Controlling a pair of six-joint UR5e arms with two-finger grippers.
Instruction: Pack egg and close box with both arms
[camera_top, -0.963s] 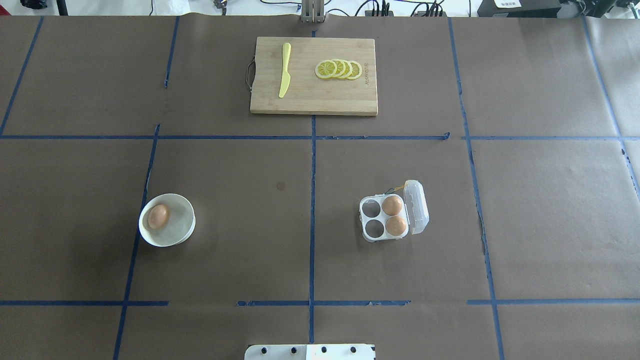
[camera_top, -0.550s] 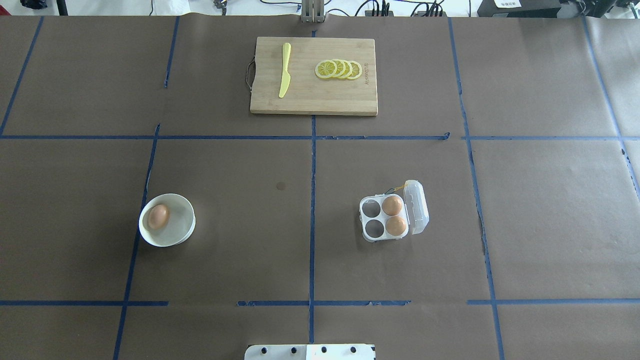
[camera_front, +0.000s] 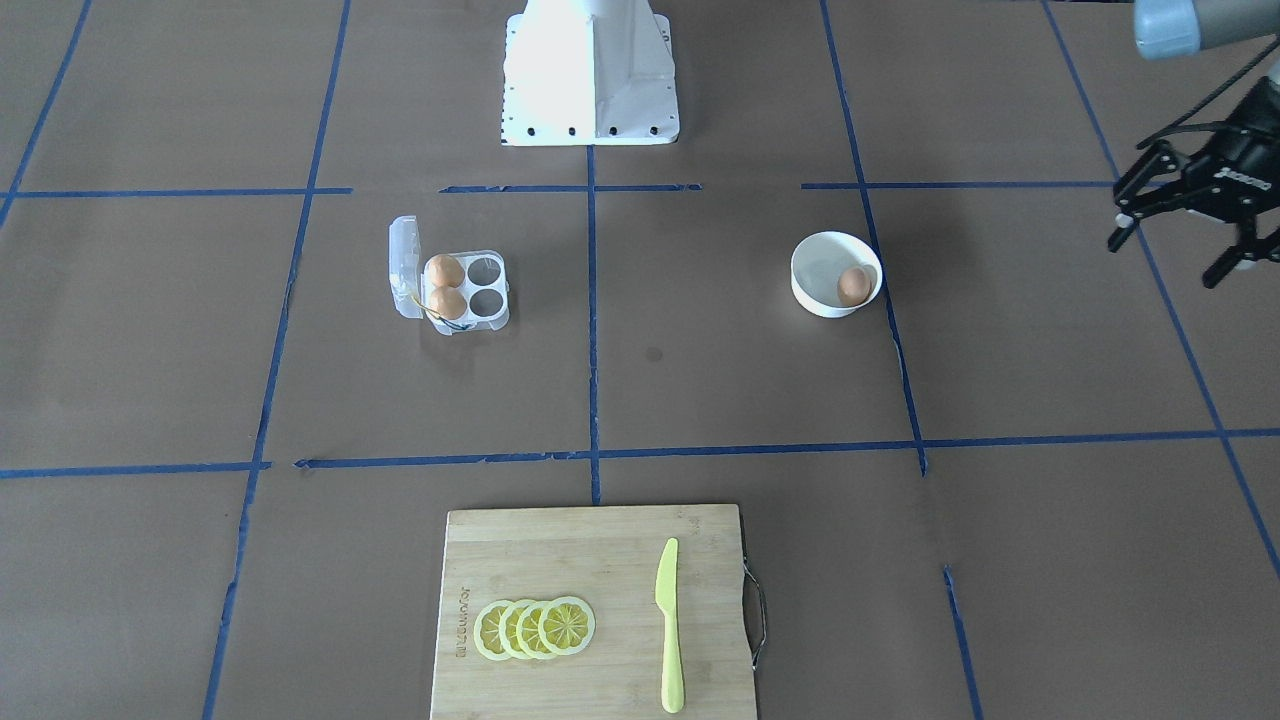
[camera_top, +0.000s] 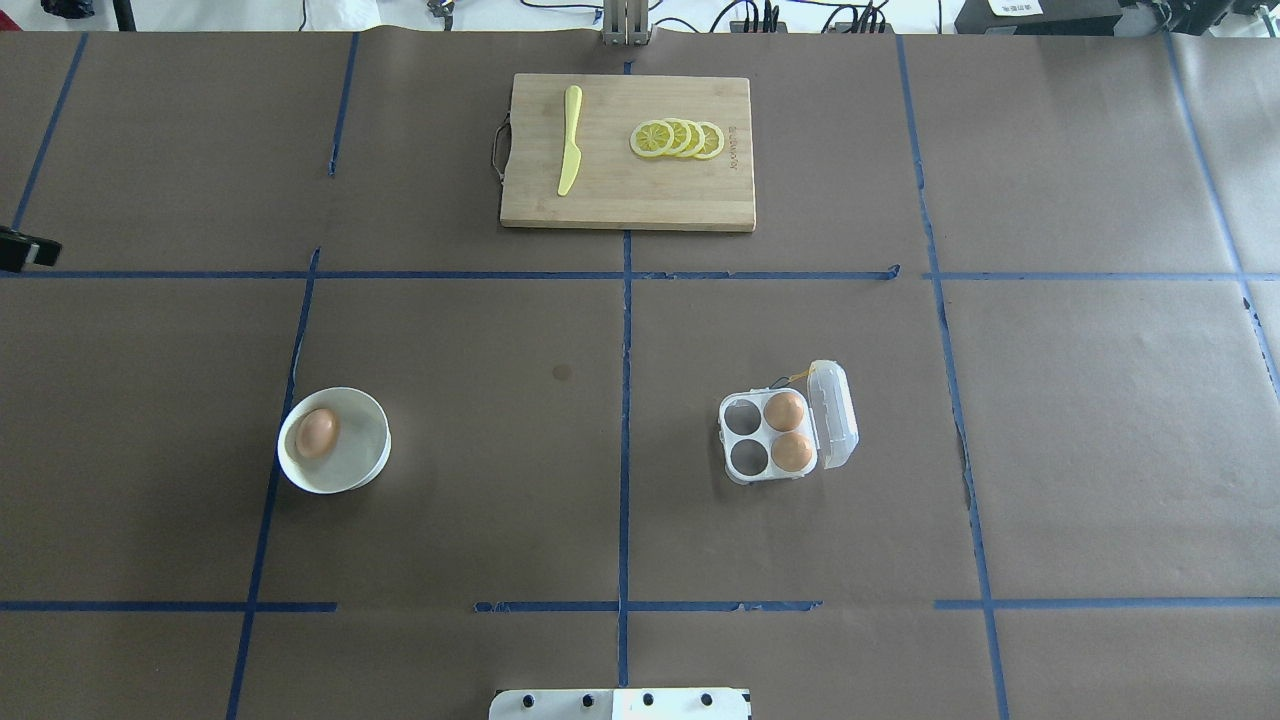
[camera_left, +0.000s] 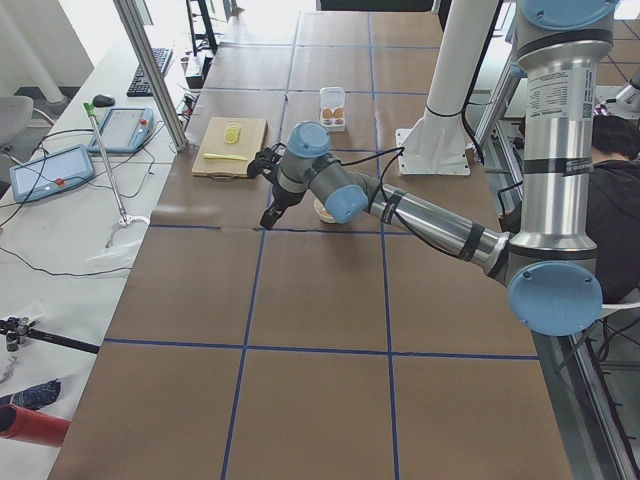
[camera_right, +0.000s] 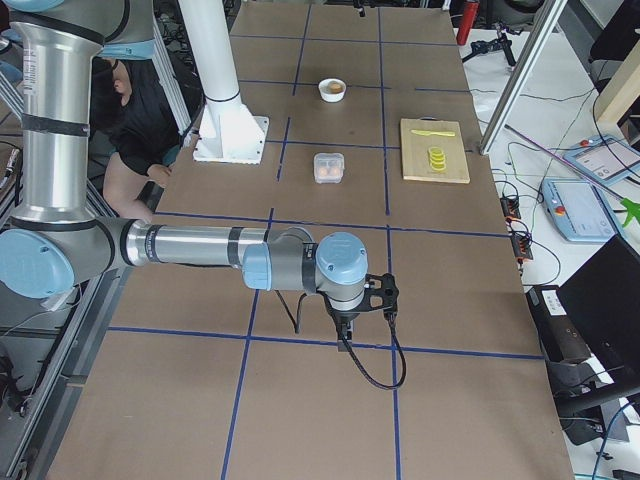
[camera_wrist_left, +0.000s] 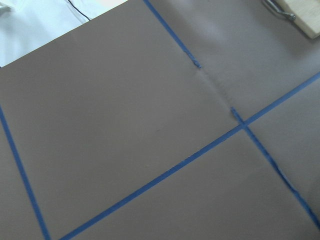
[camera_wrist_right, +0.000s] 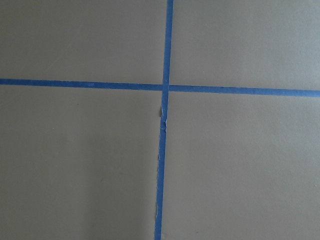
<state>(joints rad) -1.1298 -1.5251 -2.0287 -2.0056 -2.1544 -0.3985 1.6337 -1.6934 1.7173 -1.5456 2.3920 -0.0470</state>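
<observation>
Tan-orange, the egg (camera_top: 317, 433) is lying in a white bowl (camera_top: 383, 445) on the robot's left half of the tabletop (camera_top: 500, 350). The box (camera_top: 742, 415) is sitting well apart on the right half, its lid (camera_top: 835, 415) standing open, with two further eggs (camera_top: 784, 411) filling the cells beside the lid. The left arm (camera_left: 430, 215) is reaching out nearly level from its shoulder, wrist bent downward. The left end effector (camera_front: 1172, 255) is hanging above the tabletop, well apart from the bowl, its fingers spread and gripping nothing. The right arm (camera_right: 190, 245) is likewise stretching level, the right end effector (camera_right: 344, 340) pointing down over a crossing of blue tape (camera_wrist_right: 167, 87). Its fingers are spread.
</observation>
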